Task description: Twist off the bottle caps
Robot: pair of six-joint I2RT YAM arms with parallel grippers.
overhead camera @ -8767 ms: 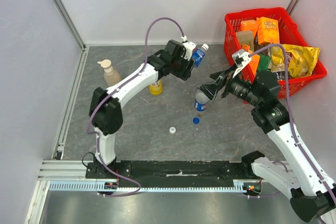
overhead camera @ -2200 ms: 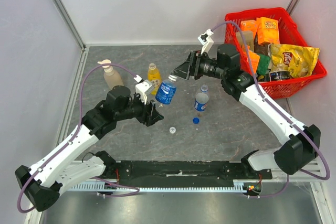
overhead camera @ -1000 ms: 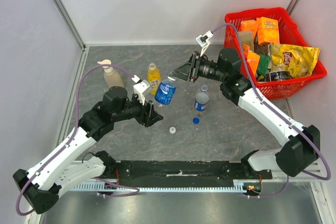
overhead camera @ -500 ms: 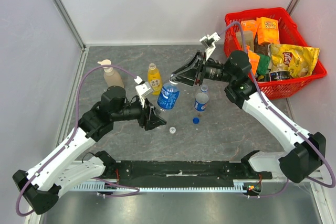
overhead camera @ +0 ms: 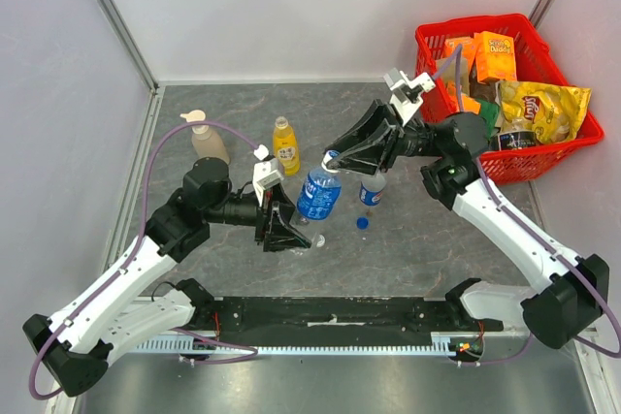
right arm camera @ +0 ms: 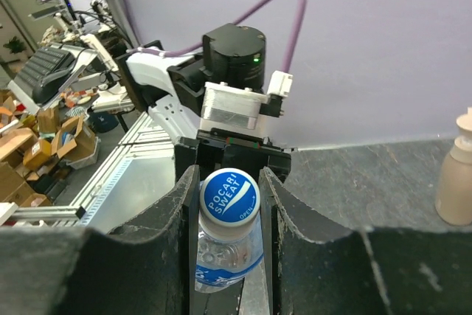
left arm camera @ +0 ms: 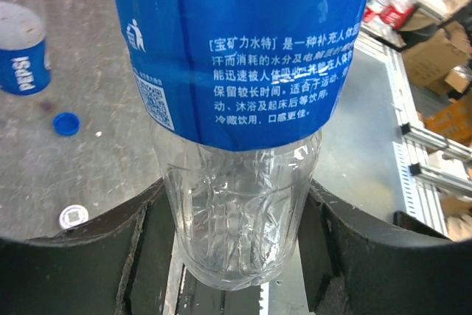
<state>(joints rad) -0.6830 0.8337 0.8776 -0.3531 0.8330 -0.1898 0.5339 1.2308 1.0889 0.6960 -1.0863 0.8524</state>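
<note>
Thin plastic will likely buckle: your left gripper (left arm camera: 240,245) clamps the Pocari Sweat bottle (left arm camera: 243,71) low, right gripper (right arm camera: 229,182) pinches its cap (right arm camera: 229,197).

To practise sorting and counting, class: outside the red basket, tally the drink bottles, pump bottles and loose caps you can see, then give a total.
Drink bottles: 3 (juice bottle, Pocari bottle, Pepsi bottle)
Pump bottle: 1
Loose caps: 2 (blue cap, white cap)
Total: 6
</note>
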